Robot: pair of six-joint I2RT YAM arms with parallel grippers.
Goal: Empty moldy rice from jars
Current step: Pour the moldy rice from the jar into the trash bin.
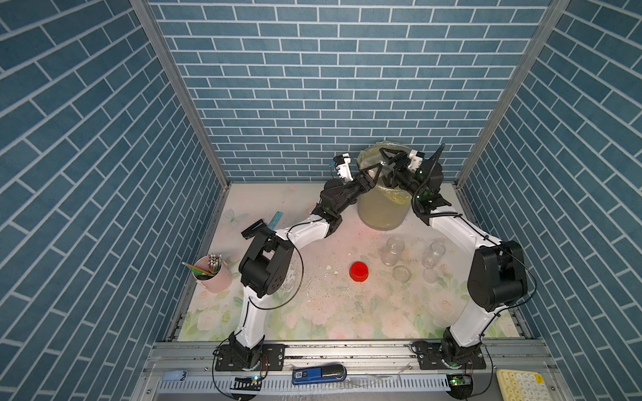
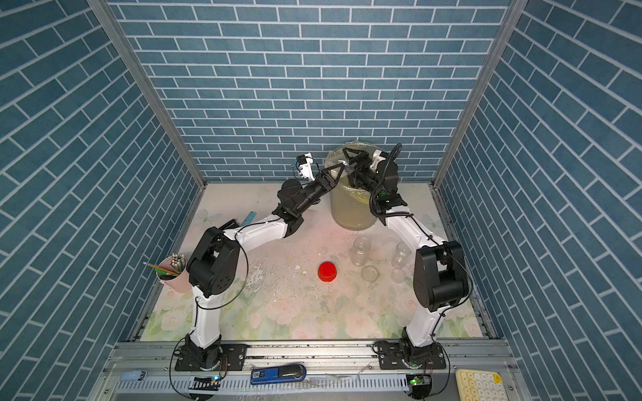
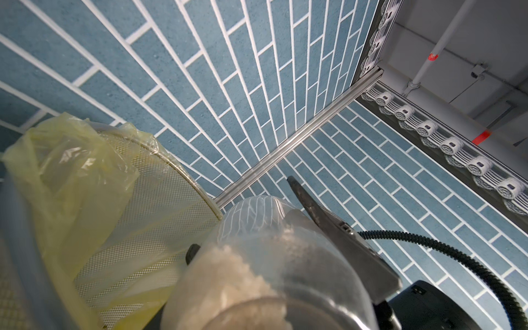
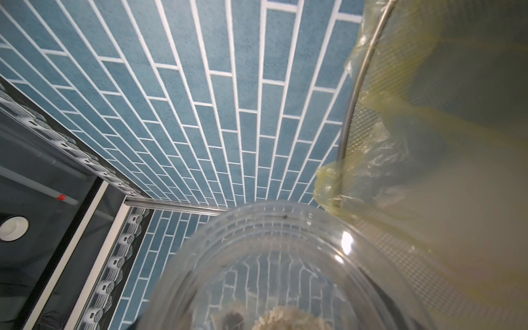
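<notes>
One clear jar (image 3: 285,257) with moldy rice (image 3: 228,274) clumped inside hangs tilted over the rim of the bin (image 1: 382,208). My left gripper (image 1: 377,173) (image 3: 241,214) is shut on this jar, one finger on each side. My right gripper (image 1: 391,163) is at the jar's other end with its fingers spread wide. In the right wrist view the jar (image 4: 271,243) fills the lower part, a little rice (image 4: 288,317) shows at its far end, and the fingers are hidden. Two more jars (image 1: 392,251) (image 1: 434,255) stand upright and uncapped on the table, looking empty.
A red cap (image 1: 359,271) and two clear lids (image 1: 402,273) (image 1: 430,275) lie in front of the standing jars. The bin has a yellow bag (image 3: 71,177) and stands against the back wall. A pink pencil cup (image 1: 212,274) is at the left edge. White crumbs dot the mat.
</notes>
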